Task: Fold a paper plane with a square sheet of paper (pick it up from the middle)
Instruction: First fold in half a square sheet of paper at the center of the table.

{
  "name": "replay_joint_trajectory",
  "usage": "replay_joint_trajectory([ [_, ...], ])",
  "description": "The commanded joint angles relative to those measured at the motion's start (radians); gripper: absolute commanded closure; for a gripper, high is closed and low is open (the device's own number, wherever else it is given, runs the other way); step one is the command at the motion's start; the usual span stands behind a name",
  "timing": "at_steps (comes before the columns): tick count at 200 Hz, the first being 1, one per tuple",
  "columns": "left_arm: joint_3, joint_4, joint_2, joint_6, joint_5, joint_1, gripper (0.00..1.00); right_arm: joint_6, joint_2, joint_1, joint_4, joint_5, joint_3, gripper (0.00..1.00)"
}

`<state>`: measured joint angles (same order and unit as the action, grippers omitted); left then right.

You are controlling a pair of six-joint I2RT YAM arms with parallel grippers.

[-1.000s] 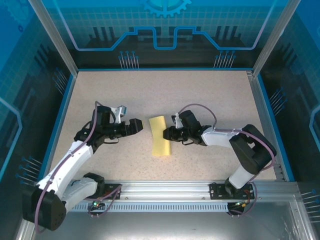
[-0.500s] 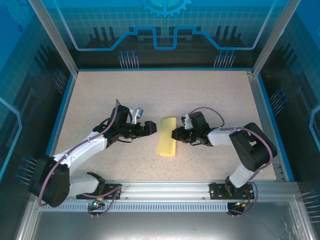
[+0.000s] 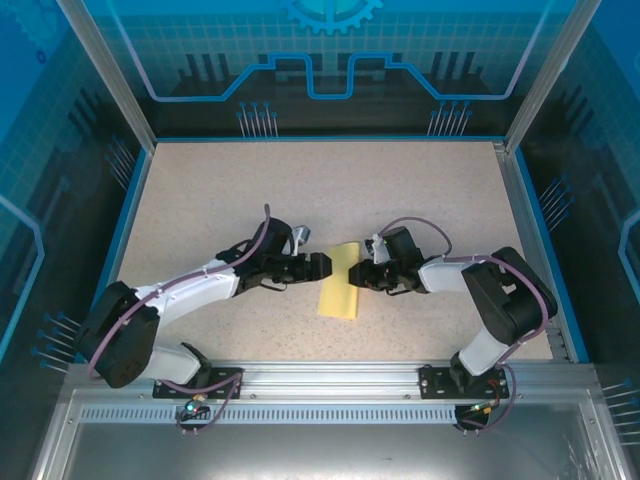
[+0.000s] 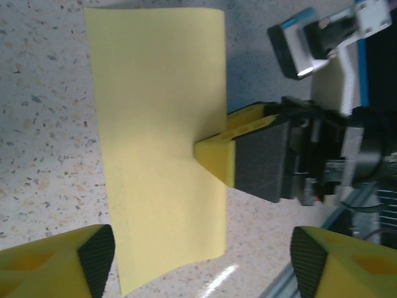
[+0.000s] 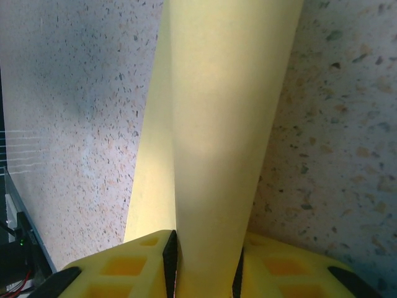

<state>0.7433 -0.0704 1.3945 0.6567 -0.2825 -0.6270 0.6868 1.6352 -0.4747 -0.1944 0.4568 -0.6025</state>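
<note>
- Clamps the sheet of paper (image 4: 155, 124) in the right pincer (image 3: 356, 276), jaws closed on both faces of it
- Takes that hold on the long edge nearest the right pincer, roughly midway along that edge
- From the right wrist, shows the yellow paper running straight out ahead from between the pads, in two layers, the lower one offset to one side of the upper
- Leaves the sheet folded into a long narrow strip, lying on the speckled worktop (image 3: 250, 190), with the clamped edge seemingly raised a little and a shadow beside it
- Holds the left pincer (image 4: 201, 264) with jaws wide apart and nothing between them
- Places the left pincer on the opposite side of the strip, facing the right pincer across it, the right one low over the worktop, the left one higher
- Puts the strip just ahead of the left pincer, crosswise to its reach
- Sets one left fingertip (image 4: 93, 261) at the near corner region of the paper and the other above the near long edge, short of the far long edge
- Keeps the left pincer clear of the paper
- No dart shape or pointed nose on the sheet, just a plain rectangle with straight edges and square corners
</note>
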Motion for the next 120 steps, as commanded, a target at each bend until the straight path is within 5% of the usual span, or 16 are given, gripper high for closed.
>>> replay_joint_trajectory([
  [1,0.036,-0.031,0.053,-0.009,0.150,-0.062,0.27,-0.039,-0.012,0.013,0.055,0.006,-0.019,0.69],
  [66,0.084,-0.025,0.231,-0.013,0.220,-0.139,0.59,-0.038,-0.011,0.014,0.046,0.006,-0.008,0.68],
  [120,0.152,-0.094,0.318,-0.040,0.297,-0.181,0.67,-0.036,-0.014,0.015,0.049,0.003,-0.013,0.65],
])
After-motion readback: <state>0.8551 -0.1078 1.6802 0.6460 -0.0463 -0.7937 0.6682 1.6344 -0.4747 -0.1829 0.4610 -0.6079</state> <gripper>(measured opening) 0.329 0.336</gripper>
